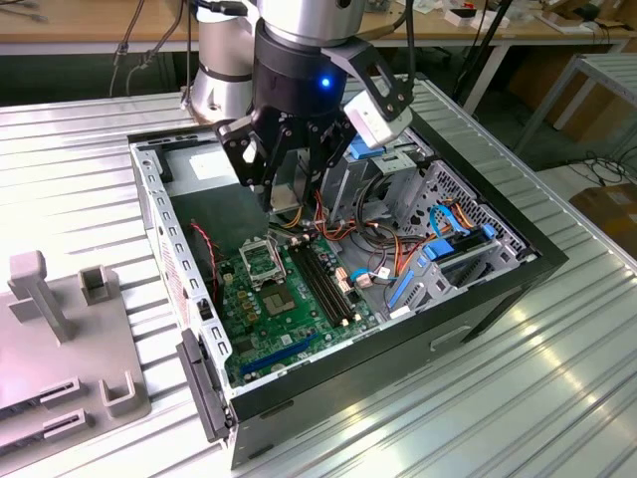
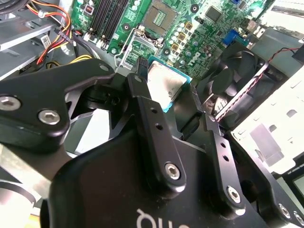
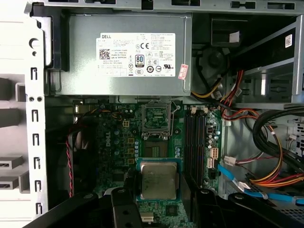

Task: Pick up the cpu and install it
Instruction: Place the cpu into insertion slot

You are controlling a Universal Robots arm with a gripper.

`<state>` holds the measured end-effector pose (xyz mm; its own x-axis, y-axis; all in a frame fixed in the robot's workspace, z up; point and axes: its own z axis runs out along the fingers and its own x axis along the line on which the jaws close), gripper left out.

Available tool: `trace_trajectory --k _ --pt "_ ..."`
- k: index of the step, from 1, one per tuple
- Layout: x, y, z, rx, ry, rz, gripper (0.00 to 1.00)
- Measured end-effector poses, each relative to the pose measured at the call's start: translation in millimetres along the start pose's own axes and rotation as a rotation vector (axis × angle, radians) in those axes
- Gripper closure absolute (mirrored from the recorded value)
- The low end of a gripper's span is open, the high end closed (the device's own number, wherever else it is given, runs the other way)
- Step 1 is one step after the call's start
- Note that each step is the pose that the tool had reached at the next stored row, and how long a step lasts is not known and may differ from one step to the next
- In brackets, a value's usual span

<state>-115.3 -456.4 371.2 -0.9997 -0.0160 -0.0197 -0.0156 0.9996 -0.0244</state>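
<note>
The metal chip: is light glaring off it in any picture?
Second wrist view: the cpu, gripped by the end effector, shows a pale sheen; first wrist view: it looks duller, evenly lit; exterior view: glare streaks the ribbed table.

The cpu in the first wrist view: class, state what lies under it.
The cpu, clamped in the gripper, hangs over the green motherboard, which shows around its edges. The open socket lies apart from it, uncovered. The patch of board directly beneath the chip is hidden.
</note>
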Motion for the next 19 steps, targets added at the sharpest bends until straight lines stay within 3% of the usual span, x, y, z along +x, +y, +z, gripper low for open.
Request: trace_trajectory --k 19 --pt "0.2 0.2 9.9 0.0001 0.0 0.0 0.53"
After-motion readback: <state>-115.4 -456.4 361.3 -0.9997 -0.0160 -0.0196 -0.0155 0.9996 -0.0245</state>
